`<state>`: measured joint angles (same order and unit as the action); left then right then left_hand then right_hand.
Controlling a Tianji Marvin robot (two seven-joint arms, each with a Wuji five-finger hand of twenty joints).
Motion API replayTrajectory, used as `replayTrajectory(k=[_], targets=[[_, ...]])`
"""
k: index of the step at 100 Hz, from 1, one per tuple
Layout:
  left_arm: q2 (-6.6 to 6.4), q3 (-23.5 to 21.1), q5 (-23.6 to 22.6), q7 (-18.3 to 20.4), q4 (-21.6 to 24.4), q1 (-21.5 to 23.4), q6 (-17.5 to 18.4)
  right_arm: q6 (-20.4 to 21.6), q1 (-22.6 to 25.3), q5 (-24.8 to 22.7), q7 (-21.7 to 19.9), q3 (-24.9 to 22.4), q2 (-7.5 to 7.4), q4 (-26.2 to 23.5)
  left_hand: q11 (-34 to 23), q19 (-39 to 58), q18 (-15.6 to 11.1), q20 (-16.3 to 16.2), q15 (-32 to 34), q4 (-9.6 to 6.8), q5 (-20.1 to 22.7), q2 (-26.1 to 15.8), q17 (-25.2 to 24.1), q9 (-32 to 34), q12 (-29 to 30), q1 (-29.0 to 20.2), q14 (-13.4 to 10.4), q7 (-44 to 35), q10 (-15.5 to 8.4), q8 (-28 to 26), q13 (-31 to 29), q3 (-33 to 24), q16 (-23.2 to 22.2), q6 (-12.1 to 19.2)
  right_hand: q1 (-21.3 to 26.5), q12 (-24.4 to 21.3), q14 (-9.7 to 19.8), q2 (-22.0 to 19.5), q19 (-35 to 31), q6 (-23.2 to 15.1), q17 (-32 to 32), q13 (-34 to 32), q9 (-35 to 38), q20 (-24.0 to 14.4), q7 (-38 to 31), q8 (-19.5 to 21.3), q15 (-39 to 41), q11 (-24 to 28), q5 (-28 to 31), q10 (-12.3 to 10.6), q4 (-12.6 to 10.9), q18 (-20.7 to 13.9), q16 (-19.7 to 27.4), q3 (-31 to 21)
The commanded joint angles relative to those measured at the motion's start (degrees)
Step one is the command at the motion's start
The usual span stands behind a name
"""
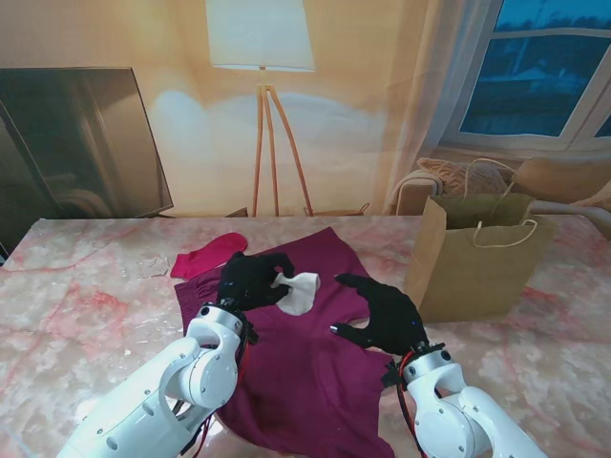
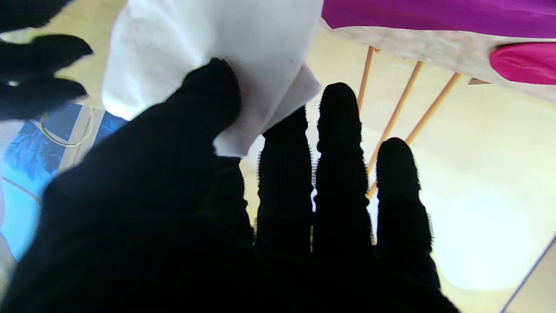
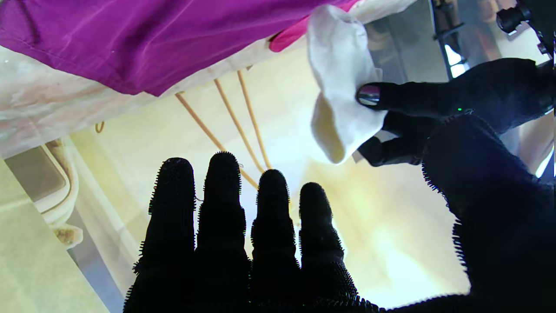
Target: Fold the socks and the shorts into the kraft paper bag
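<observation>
Over the purple shorts spread mid-table, the left hand pinches the white sock aloft, apparently for folding, the right hand hovers splayed and empty, the red sock lies farther left, the kraft paper bag stands open right

wall: cream | floor lamp lit | window: dusk blue

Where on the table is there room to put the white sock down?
Bare marble lies left of the red sock and the shorts, and on the table nearer to me than the kraft paper bag. The middle is crowded: shorts, both hands.
</observation>
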<state>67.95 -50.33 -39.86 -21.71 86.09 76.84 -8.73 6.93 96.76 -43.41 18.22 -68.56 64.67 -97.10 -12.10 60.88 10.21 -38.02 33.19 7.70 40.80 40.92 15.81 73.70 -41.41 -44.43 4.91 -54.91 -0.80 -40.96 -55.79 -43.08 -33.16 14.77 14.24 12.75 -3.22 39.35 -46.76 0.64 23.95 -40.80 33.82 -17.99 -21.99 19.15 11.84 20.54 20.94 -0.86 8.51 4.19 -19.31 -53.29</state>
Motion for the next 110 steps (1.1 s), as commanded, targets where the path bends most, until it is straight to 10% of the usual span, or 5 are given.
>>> replayTrajectory(k=[1, 63, 97, 104, 110], targets=[[1.17, 0.81, 0.51, -0.25, -0.24, -0.78, 0.65, -0.30, -0.34, 0.27, 0.35, 0.55, 0.66, -0.25, 1.03, 1.31, 0.30, 0.26, 1.67, 1.27, 1.19, 0.97, -0.57, 2.46, -0.74, -1.07, 0.01, -0.27, -0.96, -0.28, -1.81, -2.62, -0.60, 0.88, -0.77, 0.86, -0.49, 2.21, -0.91, 1.20, 0.27, 1.09, -2.70, -0.32, 1.20, -1.13, 0.10, 0.25, -3.04, 0.83, 1.60, -0.50, -0.21, -2.09], [2.59, 4.38, 2.09, -3.64, -1.06, -1.78, 4.73, -6.46, -4.38, 1.58, 2.75, 3.77, 1.74, 0.93, 1.11, 0.97, 0.24, 0.44, 1.90, 1.40, 1.07, 0.92, -1.17, 2.31, -0.88, -0.94, -0.30, -0.51, -1.36, -0.40, -1.72, -2.64, -0.77, 1.34, 7.06, 3.68, -0.87, 6.26, -2.27, 1.13, 1.42, 1.67, -4.14, -1.45, -2.60, 3.08, 1.32, 7.46, -2.27, 0.42, 1.45, -0.06, 0.02, -8.95], [2.38, 4.04, 1.82, -3.91, 0.45, -0.57, 6.25, -6.72, -5.89, 1.87, 2.94, 5.52, 1.97, 0.68, 1.23, 0.40, 0.02, 0.55, 1.60, 1.52, 0.83, 0.57, -1.73, 2.19, -0.87, -0.69, -0.76, -0.37, -1.74, -0.46, -1.40, -2.45, -0.69, 1.18, 17.58, 8.10, -0.86, 6.88, -15.98, -9.92, 16.58, -19.75, 14.31, -2.58, -15.12, 15.02, 14.41, 18.81, 15.03, -2.40, -0.44, 2.05, -9.85, -17.47], [2.17, 3.82, 1.65, -3.44, 0.80, -0.33, 6.42, -6.79, -6.16, 2.10, 2.99, 5.70, 2.04, 0.78, 1.31, 0.24, -0.10, 0.58, 1.43, 1.61, 0.69, 0.36, -1.85, 2.07, -0.83, -0.68, -0.91, -0.29, -1.82, -0.46, -1.23, -2.31, -0.63, 1.18, 21.35, 8.30, -0.54, 7.83, -19.64, -12.30, 20.08, -23.44, 19.54, -2.21, -18.68, 15.64, 17.66, 18.68, 18.14, -2.13, 6.43, 2.23, -12.03, -17.21], [2.07, 3.66, 1.56, -3.26, 0.89, -0.16, 6.74, -6.68, -6.54, 2.14, 3.79, 5.96, 2.22, 1.20, 1.38, 0.16, 0.01, 0.57, 1.35, 1.70, 0.72, 0.35, -1.90, 2.05, -0.76, -0.73, -0.82, -0.29, -1.87, -0.47, -1.18, -2.17, -0.60, 1.16, 23.99, 9.53, -0.52, 8.96, -22.43, -14.85, 23.07, -26.87, 24.85, -1.49, -24.78, 11.95, 20.13, 17.92, 20.46, -2.05, 7.80, 2.57, -13.20, -16.60]])
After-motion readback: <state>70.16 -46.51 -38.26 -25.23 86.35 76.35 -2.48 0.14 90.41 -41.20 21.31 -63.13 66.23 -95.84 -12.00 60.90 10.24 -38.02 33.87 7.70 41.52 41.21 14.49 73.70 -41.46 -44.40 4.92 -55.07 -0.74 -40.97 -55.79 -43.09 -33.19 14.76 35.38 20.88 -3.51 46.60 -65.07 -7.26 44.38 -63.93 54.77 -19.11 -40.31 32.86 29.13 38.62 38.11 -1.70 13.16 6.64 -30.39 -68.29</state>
